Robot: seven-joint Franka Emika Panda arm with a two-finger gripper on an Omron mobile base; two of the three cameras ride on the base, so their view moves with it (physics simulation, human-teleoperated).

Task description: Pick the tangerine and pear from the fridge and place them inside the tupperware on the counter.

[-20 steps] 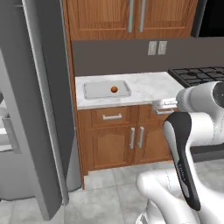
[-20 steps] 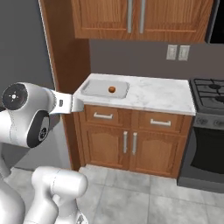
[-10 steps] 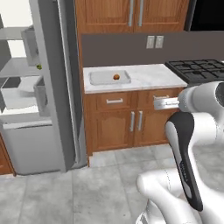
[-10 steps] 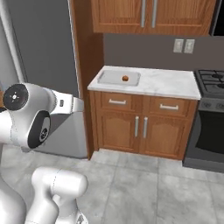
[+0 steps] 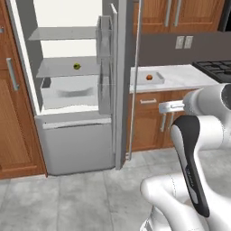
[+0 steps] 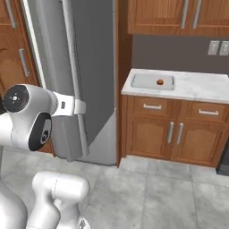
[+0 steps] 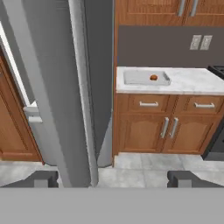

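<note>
The counter (image 5: 189, 77) carries the tupperware (image 5: 145, 81) near its fridge-side end; the tangerine (image 5: 149, 77) lies inside that tray; in the open fridge (image 5: 67, 126), the pear (image 5: 77, 66) sits on the middle grey shelf (image 5: 58, 68).

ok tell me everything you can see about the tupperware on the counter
The tupperware is a shallow, light grey-white rectangular tray with rounded corners and a raised rim, looking like plastic. It lies flat at the left end of the white marbled counter, near the fridge. The small orange tangerine sits inside it toward the right. Nothing else touches it.
</note>
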